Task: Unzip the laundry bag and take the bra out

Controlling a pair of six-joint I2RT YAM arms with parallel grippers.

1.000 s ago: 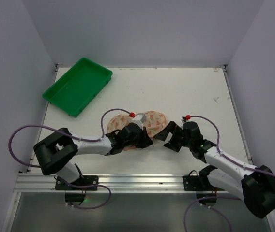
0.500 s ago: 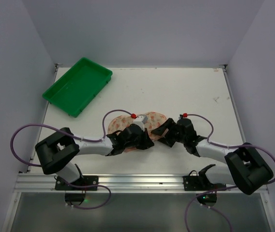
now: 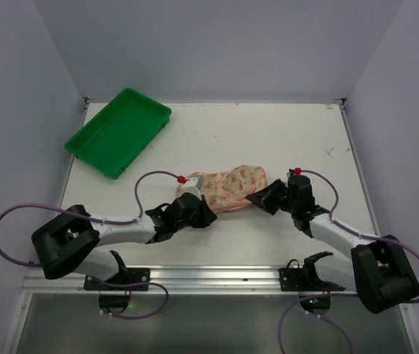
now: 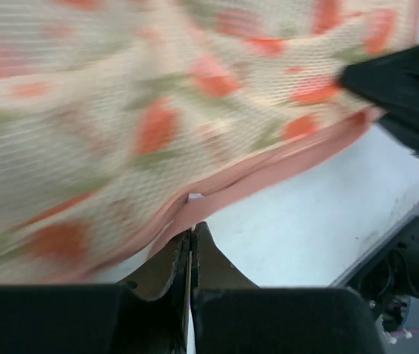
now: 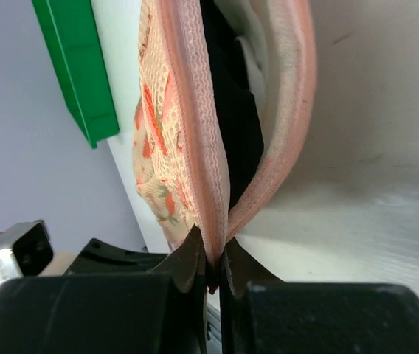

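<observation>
1. The cream, two-lobed fabric laundry bag (image 3: 228, 186) with orange-pink and green print lies on the white table (image 3: 268, 133). It sits well apart from the green rectangular plastic tray (image 3: 89, 160), off the tray's corner nearest the arm bases.
2. Its long axis runs away from the tray. The end nearer the tray sits at the left gripper (image 3: 193, 212) and the farther end at the right gripper (image 3: 262, 198). The bag looks drawn out between them.
3. Your left gripper is clenched with no gap. The pink zipper trim (image 4: 268, 173) peaks down to its tips, so it probably pinches the trim or the pull; you cannot tell which.
4. Your right gripper is clamped on the trim where the two zipper edges meet. Beyond that pinch they part, and a black piece of the soft bra (image 5: 231, 133) shows inside.
5. Both pinches are thin. If you pull harder along the axis, the trim may slip from one of them.
6. If the left tips hold trim and not the pull, the zip will not run and the whole bag will drag instead.
7. The black piece lies close to the zipper edges and could snag there.
</observation>
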